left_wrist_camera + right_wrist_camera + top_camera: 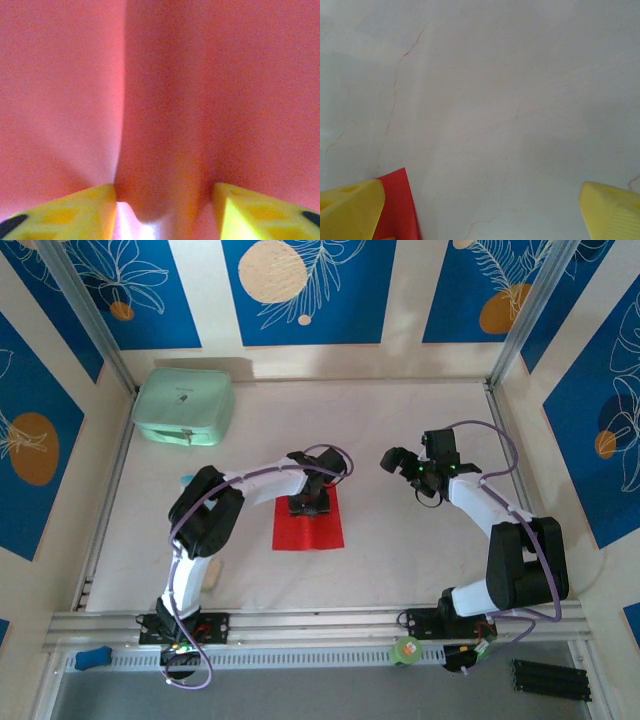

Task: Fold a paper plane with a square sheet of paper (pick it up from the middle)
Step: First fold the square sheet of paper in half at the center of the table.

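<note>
Mint-green case (185,407): a soft rounded-rectangle case at the far left corner of the pale table (400,550), well apart from the paper.
Blue-handled tool (90,657): lies on the rail at the near left, in front of the left arm's base.
Left gripper (308,504): reaches in from the left and points straight down onto the far half of the sheet. In the left wrist view the gripper (165,212) has its jaws partly apart. Its yellow fingertips (65,212) are pressed onto the paper.
Square sheet of thin bright red paper (310,533): lies on the table centre, just left of the midline, under the left gripper. Seen from the left wrist, the sheet (160,100) has a rounded hump raised between the two fingertips and touching both. The hump is not yet pinched flat.
Right gripper (400,465): hovers to the right of the sheet and clear of it, holding nothing. In the right wrist view the gripper (480,215) has its jaws spread wide. Bare table (510,100) with fine cracks lies between them. One red corner of the sheet (397,200) sits beside the left-hand yellow fingertip (350,207).
Green round object (406,650): on the near rail by the right arm's base; too small to tell what it is.
Black strip (550,678): lies at the near right, below the rail.
</note>
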Robot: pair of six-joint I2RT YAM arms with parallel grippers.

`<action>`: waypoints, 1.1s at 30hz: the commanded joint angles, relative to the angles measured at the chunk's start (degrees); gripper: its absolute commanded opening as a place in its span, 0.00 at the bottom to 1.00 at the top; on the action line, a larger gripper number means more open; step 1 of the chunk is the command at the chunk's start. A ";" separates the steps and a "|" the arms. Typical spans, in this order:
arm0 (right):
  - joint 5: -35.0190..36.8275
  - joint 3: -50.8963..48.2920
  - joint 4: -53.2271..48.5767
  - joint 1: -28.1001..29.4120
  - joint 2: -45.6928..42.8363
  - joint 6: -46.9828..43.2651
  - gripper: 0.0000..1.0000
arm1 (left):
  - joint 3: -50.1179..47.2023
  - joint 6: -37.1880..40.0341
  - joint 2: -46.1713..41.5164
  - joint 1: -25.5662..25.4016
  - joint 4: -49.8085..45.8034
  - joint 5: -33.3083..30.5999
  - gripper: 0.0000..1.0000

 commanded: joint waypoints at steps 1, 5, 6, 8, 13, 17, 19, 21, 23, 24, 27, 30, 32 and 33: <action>0.22 -0.13 -0.78 -0.37 0.16 -0.60 1.00 | -2.09 0.61 -3.13 0.36 2.16 3.08 0.43; -0.70 -0.59 -0.11 -0.44 -0.71 -0.25 0.99 | -5.49 4.83 -7.72 0.99 9.51 12.38 0.31; -0.99 -0.81 0.27 -0.55 -1.03 -0.09 0.99 | -6.25 5.59 -8.66 1.34 11.20 14.86 0.29; -1.98 -1.40 1.20 -0.56 -1.72 0.33 0.99 | -8.32 5.71 -11.11 2.11 16.09 20.15 0.27; -7.02 -2.47 3.54 -0.60 -2.77 0.78 0.96 | -15.96 0.66 -17.10 5.42 34.92 32.21 0.26; -16.32 -3.36 7.70 0.20 -2.55 -1.61 0.89 | -22.41 -3.43 -18.04 9.04 46.33 36.34 0.27; -18.28 -3.20 8.18 1.47 -2.03 -2.41 0.85 | -24.58 -4.13 -17.27 10.76 48.30 37.07 0.27; -19.82 -2.78 7.85 2.87 -0.85 -2.84 0.80 | -27.26 -5.39 -16.49 12.35 52.68 38.26 0.27; -20.92 -2.33 7.59 4.29 0.59 -2.80 0.76 | -28.67 -5.36 -15.69 13.64 53.67 38.20 0.27; -21.11 -2.11 7.60 4.97 1.36 -2.43 0.74 | -29.06 -4.62 -15.33 14.25 53.12 38.02 0.27; -21.85 -2.01 8.41 6.91 3.36 -1.19 0.69 | -28.36 -0.50 -14.47 15.03 47.32 36.38 0.27; -21.49 -1.47 8.57 9.56 5.60 -0.28 0.65 | -25.59 5.81 -13.42 15.08 38.41 34.12 0.27; -20.55 -0.70 8.08 11.08 7.25 0.17 0.60 | -23.81 9.76 -12.54 15.12 33.23 32.57 0.27; -20.06 -0.12 7.67 11.94 8.20 0.28 0.57 | -22.89 11.76 -11.90 15.05 31.11 32.08 0.27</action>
